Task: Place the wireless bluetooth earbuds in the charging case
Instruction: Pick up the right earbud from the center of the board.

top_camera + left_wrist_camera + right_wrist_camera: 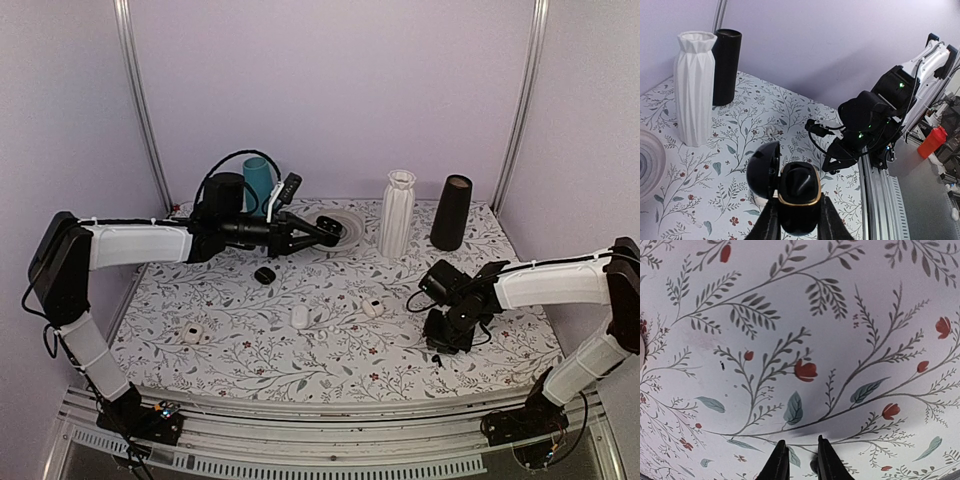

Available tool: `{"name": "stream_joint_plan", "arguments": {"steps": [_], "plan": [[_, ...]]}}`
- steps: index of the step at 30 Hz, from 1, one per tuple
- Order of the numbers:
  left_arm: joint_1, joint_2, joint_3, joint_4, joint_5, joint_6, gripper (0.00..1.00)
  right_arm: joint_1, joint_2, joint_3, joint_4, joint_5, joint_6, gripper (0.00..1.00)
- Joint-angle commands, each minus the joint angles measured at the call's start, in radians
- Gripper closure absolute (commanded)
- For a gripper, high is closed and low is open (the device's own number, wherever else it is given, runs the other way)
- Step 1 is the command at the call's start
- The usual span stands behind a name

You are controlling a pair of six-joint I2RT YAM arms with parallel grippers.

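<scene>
"Left wrist view: shows the glossy black pebble-shaped charging case [799,192] with a gold rim, lid swung open to one side, pinched low on its body by the left gripper [799,210]. Held well above the floral tablecloth [700,165], mouth towards the camera. Sockets filled or empty?"

"Too dark inside to tell. Looks rigid and slick, probably light. Best gripped low on the shell, clear of hinge and lid."

"And the buds?"

"From the top external view: a tiny dark speck [437,358] on the cloth just beside the right gripper [442,346], likely a black stemmed earbud, though too small to be sure. Also a tiny white stemmed bud [771,131] lying on the cloth mid-table beside a small white case. Bean-light, smooth, apt to skid or flip under a careless touch. Best pinched across the rounded head, stem left free for the socket."

"Right gripper?"

"Points almost straight down, close over the cloth, wrist tucked below a bent elbow. Fingers [779,462] drawn near together with a narrow gap, bases cut off at the frame edge. Cannot tell whether pinching anything."

"Left arm?"

"Stretched nearly level across the far left of the table, forearm horizontal, case hanging in the air just beside the pale round plate [360,224]."
</scene>
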Motion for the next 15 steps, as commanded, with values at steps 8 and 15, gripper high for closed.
{"name": "stream_joint_plan", "arguments": {"steps": [8,15], "plan": [[0.010,-0.021,-0.003,0.010,0.003,0.016,1.00,-0.005,-0.030,0.010,-0.004,-0.005,-0.186,0.69],[0.010,-0.018,0.000,0.011,0.003,0.012,1.00,0.003,-0.034,-0.011,-0.021,0.001,-0.271,0.66]]}}
